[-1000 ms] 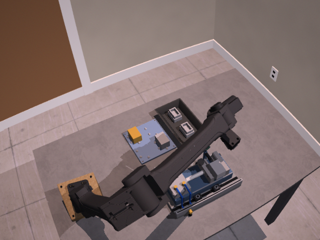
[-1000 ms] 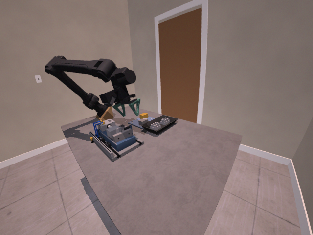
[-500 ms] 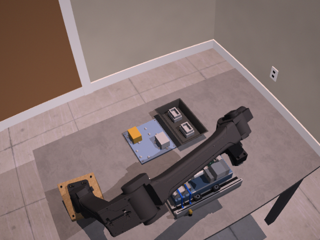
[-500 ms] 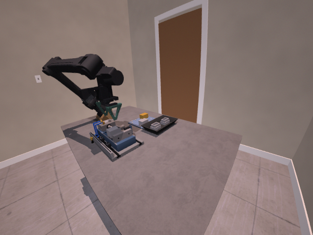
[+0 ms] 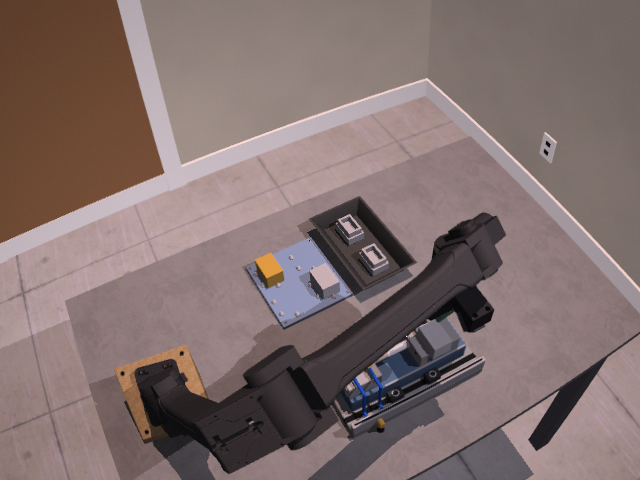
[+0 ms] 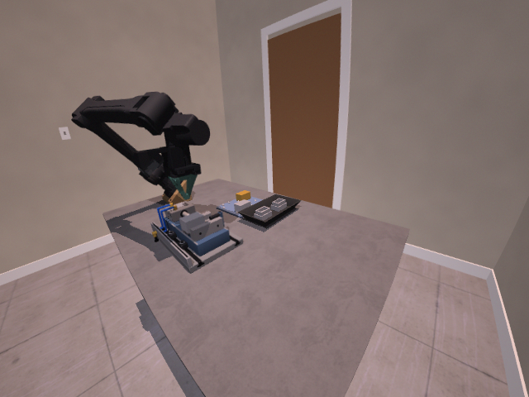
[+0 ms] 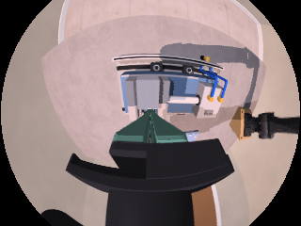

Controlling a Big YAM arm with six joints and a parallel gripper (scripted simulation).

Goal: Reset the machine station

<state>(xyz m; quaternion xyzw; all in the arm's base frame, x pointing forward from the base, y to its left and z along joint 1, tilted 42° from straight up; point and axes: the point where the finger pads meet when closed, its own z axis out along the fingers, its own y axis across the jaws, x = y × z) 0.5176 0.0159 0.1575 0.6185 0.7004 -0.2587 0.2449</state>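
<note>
Beyond open room at the near end of the table [image 5: 537, 289] [image 6: 278, 298] [image 7: 94, 85], one blue-bodied vise [image 5: 403, 369] [image 6: 213, 241] [image 7: 177, 87] is seen close to a long edge, fitted with two blue hoses [image 5: 361, 395] [image 6: 160, 213] [image 7: 214, 85] and two dark round knobs [image 5: 395, 395] [image 7: 156, 67]. At its hoseless end, one large gray block [image 5: 438, 338] [image 6: 193, 224] [image 7: 148, 91] is seen; whether it is a loose blank cannot be told. The pincer [image 5: 443, 315] [image 6: 188, 198] [image 7: 150, 113] is clenched with nothing gripped, its green fingers brought together above the vise area. Two finished parts, one [image 5: 373, 259] [image 6: 262, 212] nearer and one [image 5: 349, 228] [image 6: 278, 203] farther, are held apart inside the black tray [image 5: 387, 230] [image 6: 252, 217], pockets up, with open floor between them. Just beside it, two blanks are carried by the pale blue infeed plate [image 5: 297, 289] [image 6: 231, 206] [image 7: 192, 136]: one gray blank [image 5: 324, 280] [image 6: 242, 205] near the tray-side edge, one yellow blank [image 5: 269, 269] [image 6: 243, 195] at the opposite side, separated by bare plate and short pins. Whether either is propped on pins cannot be told. One brown door [image 5: 67, 113] [image 6: 304, 111] is set in the wall behind. No lettering can be read.
</note>
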